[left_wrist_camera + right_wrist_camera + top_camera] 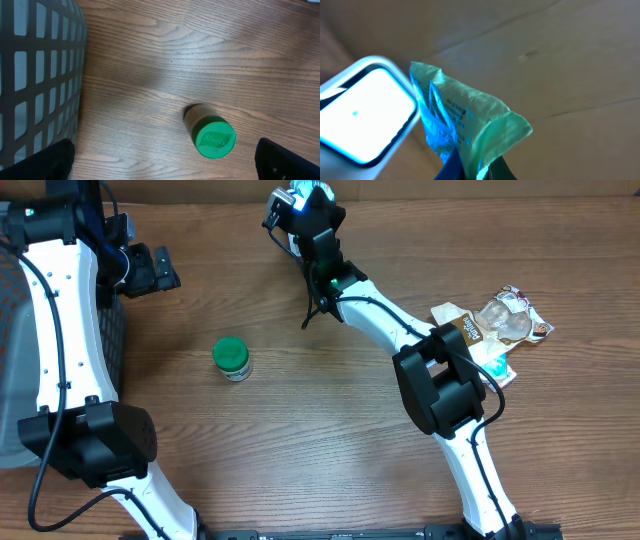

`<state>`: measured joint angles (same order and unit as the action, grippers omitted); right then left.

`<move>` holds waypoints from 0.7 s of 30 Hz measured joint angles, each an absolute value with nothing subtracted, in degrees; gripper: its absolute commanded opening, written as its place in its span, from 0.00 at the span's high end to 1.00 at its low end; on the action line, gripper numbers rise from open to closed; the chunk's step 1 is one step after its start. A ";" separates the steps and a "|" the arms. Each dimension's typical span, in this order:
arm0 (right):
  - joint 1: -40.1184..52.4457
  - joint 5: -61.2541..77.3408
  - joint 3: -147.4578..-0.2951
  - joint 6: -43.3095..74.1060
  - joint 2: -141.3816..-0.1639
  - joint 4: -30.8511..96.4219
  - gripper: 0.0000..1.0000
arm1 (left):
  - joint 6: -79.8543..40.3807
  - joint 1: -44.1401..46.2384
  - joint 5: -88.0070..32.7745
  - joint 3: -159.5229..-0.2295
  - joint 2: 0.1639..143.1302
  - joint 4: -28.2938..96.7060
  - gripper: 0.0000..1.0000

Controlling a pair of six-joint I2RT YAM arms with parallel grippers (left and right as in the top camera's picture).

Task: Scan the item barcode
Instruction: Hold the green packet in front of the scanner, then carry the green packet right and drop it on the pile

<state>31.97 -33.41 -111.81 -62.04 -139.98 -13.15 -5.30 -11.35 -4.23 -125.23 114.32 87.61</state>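
Observation:
My right gripper (475, 169) is shut on a crumpled light-green packet (470, 125) with small print, held upright beside the bright white window of a scanner (365, 107). In the overhead view this gripper (303, 208) is at the table's far edge, where the scanner (298, 194) glows cyan. My left gripper (152, 270) stands open at the far left, with nothing between its fingers (50, 160). A jar with a green lid (215, 136) stands on the table below it, nearer the right-hand finger.
The green-lidded jar (231, 360) stands left of centre. Several snack packets (500, 320) lie at the right, partly behind my right arm. A dark mesh basket (35, 75) sits at the table's left edge, close to the left arm.

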 measured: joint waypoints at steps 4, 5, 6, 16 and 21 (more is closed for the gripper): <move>32.73 -33.56 -111.81 -57.43 -138.76 -4.01 0.96 | -5.32 -11.35 -4.23 -125.23 114.32 87.61 0.00; 33.01 -33.41 -111.79 -55.46 -137.88 -1.06 0.96 | -5.32 -11.35 -4.25 -125.23 114.32 87.61 0.00; 33.19 -33.45 -111.74 -53.45 -136.68 1.89 0.96 | -5.30 -11.35 -4.23 -125.23 114.32 87.57 0.00; 33.52 -20.86 -111.68 -24.97 -110.59 34.17 0.96 | -5.30 -11.35 -4.23 -125.23 114.32 87.61 0.01; 28.49 -4.36 -112.29 -10.79 -95.70 49.10 0.96 | -5.32 -11.35 -4.23 -125.23 114.32 87.61 0.00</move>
<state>28.49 -4.36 -112.29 -10.79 -95.70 49.10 -5.32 -11.35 -4.23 -125.23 114.32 87.61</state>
